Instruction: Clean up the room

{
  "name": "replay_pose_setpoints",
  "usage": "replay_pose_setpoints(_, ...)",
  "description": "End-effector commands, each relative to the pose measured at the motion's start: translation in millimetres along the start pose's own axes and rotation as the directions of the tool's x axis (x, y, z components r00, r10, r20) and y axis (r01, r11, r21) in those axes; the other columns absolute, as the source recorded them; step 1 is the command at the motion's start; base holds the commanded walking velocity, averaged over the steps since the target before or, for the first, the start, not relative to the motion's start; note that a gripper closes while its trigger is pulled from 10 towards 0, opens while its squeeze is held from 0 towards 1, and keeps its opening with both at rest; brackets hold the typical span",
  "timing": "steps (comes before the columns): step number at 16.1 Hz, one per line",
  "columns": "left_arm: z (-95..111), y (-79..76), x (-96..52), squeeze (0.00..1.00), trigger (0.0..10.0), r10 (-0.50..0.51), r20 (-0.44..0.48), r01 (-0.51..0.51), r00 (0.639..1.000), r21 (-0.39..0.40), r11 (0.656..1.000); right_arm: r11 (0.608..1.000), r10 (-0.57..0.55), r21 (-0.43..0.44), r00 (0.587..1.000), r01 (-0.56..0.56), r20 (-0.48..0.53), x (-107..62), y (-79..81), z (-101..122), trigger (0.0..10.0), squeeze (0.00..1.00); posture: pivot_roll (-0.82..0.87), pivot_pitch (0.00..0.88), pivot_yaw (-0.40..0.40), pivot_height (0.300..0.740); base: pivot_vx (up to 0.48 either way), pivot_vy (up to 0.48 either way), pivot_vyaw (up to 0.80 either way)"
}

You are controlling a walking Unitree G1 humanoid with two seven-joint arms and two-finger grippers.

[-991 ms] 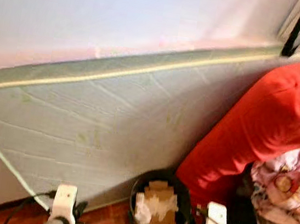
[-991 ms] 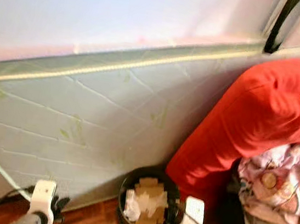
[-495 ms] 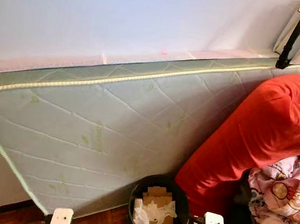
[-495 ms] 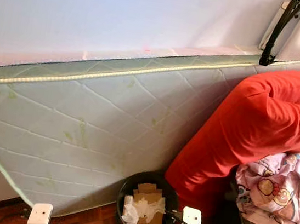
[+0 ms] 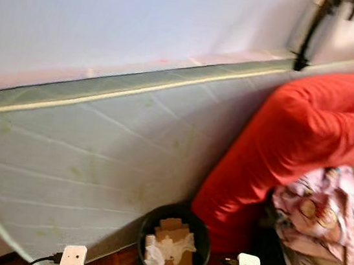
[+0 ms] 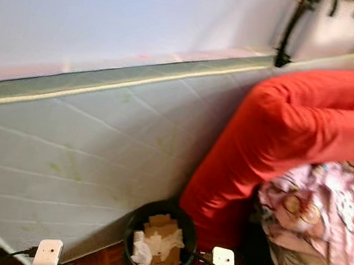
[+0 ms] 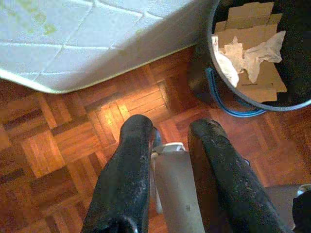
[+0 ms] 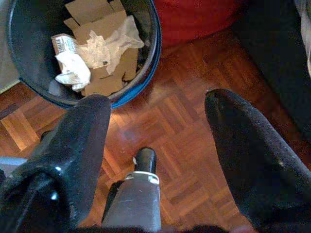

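Partly filled black bin (image 5: 172, 249), cardboard scraps and crumpled white paper

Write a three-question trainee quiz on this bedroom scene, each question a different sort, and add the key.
1. True or false: the round black waste bin holds brown cardboard pieces and crumpled white paper.
2. What leans against the pale wall behind the bin? A) a wooden door B) a pale green quilted mattress C) a mirror
3. Fill in: the floor is wooden ____.

Key:
1. True.
2. B.
3. Parquet. The left gripper and right gripper both hang open above it, and a red cushion stands beside the bin.
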State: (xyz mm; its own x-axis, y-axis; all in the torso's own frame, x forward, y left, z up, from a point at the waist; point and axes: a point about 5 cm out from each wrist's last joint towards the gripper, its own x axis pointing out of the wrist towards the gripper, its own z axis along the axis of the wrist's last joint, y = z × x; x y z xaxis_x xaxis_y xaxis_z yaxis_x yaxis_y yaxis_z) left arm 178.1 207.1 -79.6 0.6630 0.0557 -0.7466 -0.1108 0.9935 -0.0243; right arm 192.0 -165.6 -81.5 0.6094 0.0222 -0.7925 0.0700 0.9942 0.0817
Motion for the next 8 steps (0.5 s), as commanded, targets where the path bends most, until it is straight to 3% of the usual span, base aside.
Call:
replay_pose_setpoints(1,-3.0,-0.4,-0.2,0.00,10.0,0.001,-0.019,-0.001,1.000,0.002,1.000,1.000,-0.001,-0.001,1.000,0.001,-0.016,0.0,0.3,-1.7,10.0,0.00,0.14,0.000,-0.083,0.740,0.000,0.000,-0.61)
replay_pose_setpoints(6,3.2,1.0,1.3,0.00,10.0,0.021,0.000,-0.021,1.000,0.008,1.000,1.000,-0.008,0.005,1.000,0.009,-0.022,-0.3,-1.6,-2.8,10.0,0.00,0.15,0.007,-0.091,0.740,0.000,0.000,-0.61)
replay_pose_setpoints(8,4.3,0.5,1.6,0.00,10.0,0.026,0.005,-0.026,1.000,0.018,0.999,1.000,-0.011,-0.001,1.000,0.011,-0.026,-0.6,-3.1,-3.8,10.0,0.00,0.16,0.014,-0.092,0.740,0.000,-0.399,-0.61)
